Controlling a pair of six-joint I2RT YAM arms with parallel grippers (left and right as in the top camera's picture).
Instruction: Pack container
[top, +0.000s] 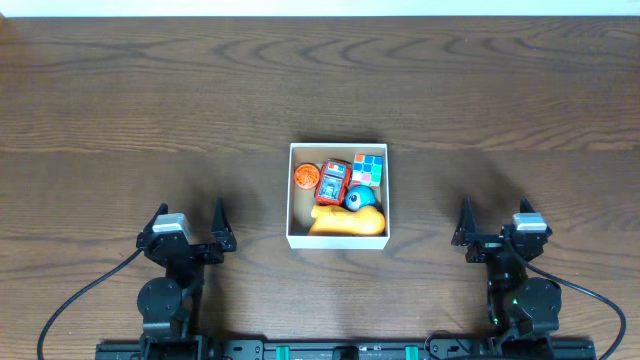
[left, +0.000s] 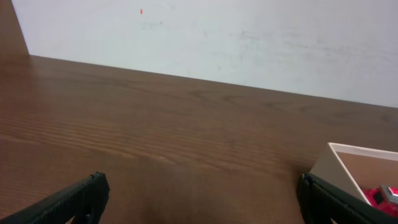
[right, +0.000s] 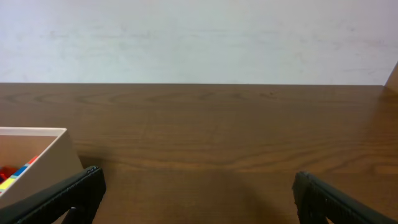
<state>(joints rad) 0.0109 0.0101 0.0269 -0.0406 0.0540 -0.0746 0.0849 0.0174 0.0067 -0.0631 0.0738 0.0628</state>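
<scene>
1. Sitting at the middle of the wooden bench (top: 120, 110), the container (top: 336, 241) shows white outer walls and a brown inside in the overhead view.
2. Five toys lie inside it. A multicoloured cube (top: 368, 168) fills the 1 o'clock corner, and an orange disc (top: 306, 176) lies toward 10 o'clock.
3. A red toy (top: 331, 182) lies tilted between the disc and the cube, touching or nearly touching both.
4. A blue round toy (top: 357, 198) sits just below the cube. A yellow toy (top: 345, 221) stretches along the 6 o'clock wall, against the blue one.
5. The left tool (top: 190, 207) rests at about 8 o'clock from the container, well apart from it. Its jaws are spread wide and released, with nothing between them.
6. The right tool (top: 495, 205) rests at about 4 o'clock from the container, also well apart. It too is released, its jaws wide and empty.
7. From the left wrist, the left tool (left: 202, 199) shows only bare bench between its dark fingers (left: 84, 196). A corner of the container (left: 339, 163) appears at 4 o'clock, with a bit of red inside.
8. From the right wrist, the right tool (right: 196, 193) frames bare bench as well. The container (right: 50, 163) sits at 8 o'clock, beside the nearer finger.
</scene>
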